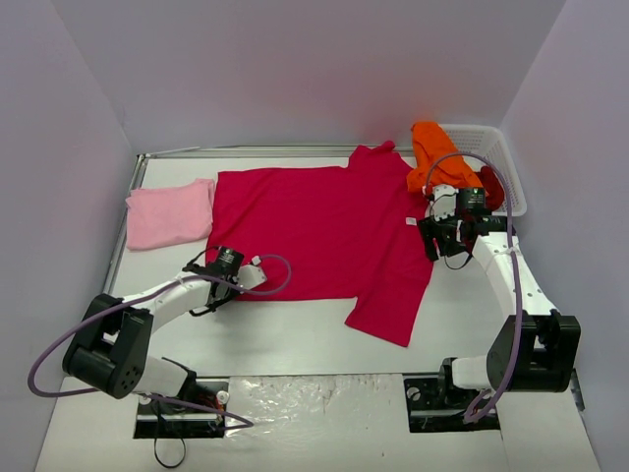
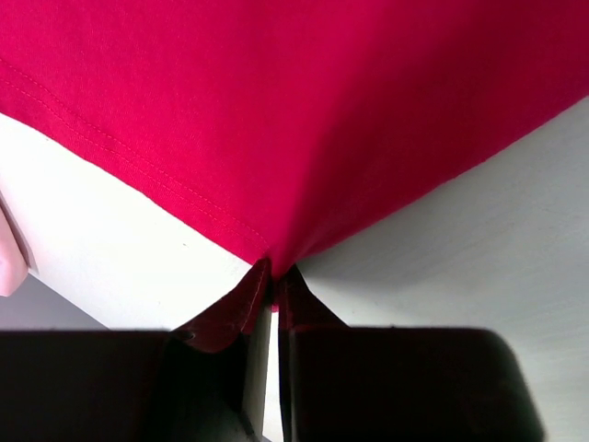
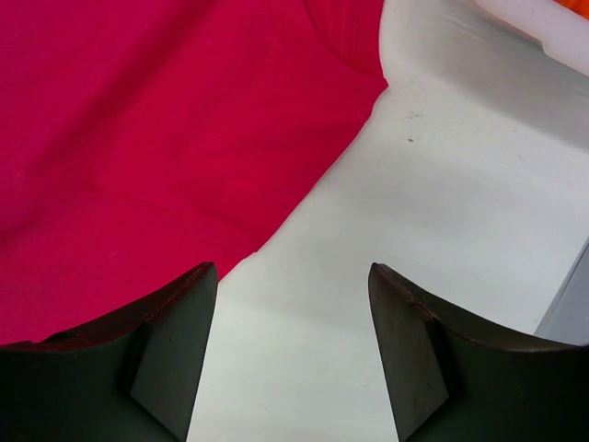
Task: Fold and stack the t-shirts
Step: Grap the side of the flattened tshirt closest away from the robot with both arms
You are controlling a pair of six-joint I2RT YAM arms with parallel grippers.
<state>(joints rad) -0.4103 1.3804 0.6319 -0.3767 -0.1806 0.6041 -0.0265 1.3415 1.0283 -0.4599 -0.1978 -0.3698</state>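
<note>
The crimson t-shirt [image 1: 314, 231] lies spread flat at the centre of the table [image 1: 295, 344], laid out for folding. The left gripper [image 2: 274, 278] is clamped on its near-left hem corner, probably to lift that corner for a fold. The right gripper [image 3: 293, 276], jaws apart, hovers over the shirt's right edge, holding nothing. A pink t-shirt [image 1: 169, 216] rests at the left edge.

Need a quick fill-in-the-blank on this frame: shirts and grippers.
1. The left gripper is ____ on a corner of the crimson shirt.
2. The right gripper is ____, holding nothing, beside that shirt's edge.
3. Seen from above, the pale pink shirt lies to the ____ of the crimson shirt.
Missing words: shut; open; left.
</note>
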